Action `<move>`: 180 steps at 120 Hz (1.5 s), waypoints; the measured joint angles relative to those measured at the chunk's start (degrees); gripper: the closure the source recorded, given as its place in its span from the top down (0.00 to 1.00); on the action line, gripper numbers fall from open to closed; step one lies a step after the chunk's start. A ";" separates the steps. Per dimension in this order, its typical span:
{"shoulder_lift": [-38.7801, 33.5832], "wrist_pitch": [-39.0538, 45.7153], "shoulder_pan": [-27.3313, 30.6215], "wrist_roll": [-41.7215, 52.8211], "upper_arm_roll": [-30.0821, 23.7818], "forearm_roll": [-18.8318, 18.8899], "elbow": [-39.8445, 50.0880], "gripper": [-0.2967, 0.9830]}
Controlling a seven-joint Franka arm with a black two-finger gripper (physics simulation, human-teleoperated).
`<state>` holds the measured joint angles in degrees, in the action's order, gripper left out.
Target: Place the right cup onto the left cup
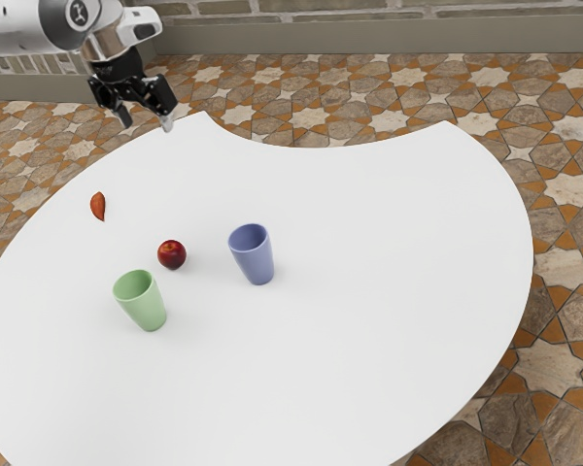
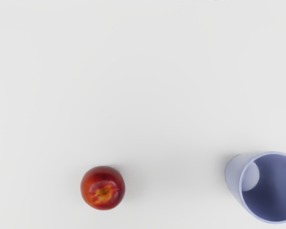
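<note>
Pincer: I see my pincer raised above the counter, toward the exterior view's upper left, pointing downward, well apart from both cups.
Pincer state: spread, with a clear gap between the two tips.
Arm: it comes in from the exterior view's upper left.
Blue cup, place: it stands on the counter, toward the exterior view's right from the green cup; the wrist view looks down into its mouth and shows part of its inner floor.
Blue cup, axis: the long axis runs upright, foot down, mouth up. In the exterior view its outline slants a little, rim toward the upper left and foot toward the lower right. It narrows from rim to foot.
Green cup, place: it stands on the counter, nearer the bottom of the exterior view than the blue cup and apart from it.
Green cup, axis: also upright, open end up, narrower foot down; its outline slants the same way in the exterior view, a bit more strongly.
Red fruit: round and dark red, it sits on the counter near the green cup, touching neither cup; from above I see a yellow patch around its stem end.
Orange-red thing: small, with a pointed end, it lies on the counter toward the exterior view's left, well apart from the cups; I can't tell what it is.
Counter: white, with a curved cut in its far edge.
Floor: patterned tiles in brown, orange and cream.
</note>
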<state>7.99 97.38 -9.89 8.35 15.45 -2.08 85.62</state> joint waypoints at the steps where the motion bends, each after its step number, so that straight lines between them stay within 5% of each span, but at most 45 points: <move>1: 0.00 0.08 0.01 0.05 -0.01 0.01 0.04 0.76; 17: 1.16 1.49 -0.13 0.78 -0.30 0.02 0.12 0.76; 53: 16.58 8.99 -0.64 -3.21 -3.25 -1.12 -3.50 0.76; 99: 5.11 19.17 -5.73 -15.09 -6.39 -5.44 19.26 0.76; 180: 9.27 24.97 -6.52 -29.06 -8.26 -5.12 19.09 0.73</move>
<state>17.26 122.35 -16.41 -20.71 7.19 -7.20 104.72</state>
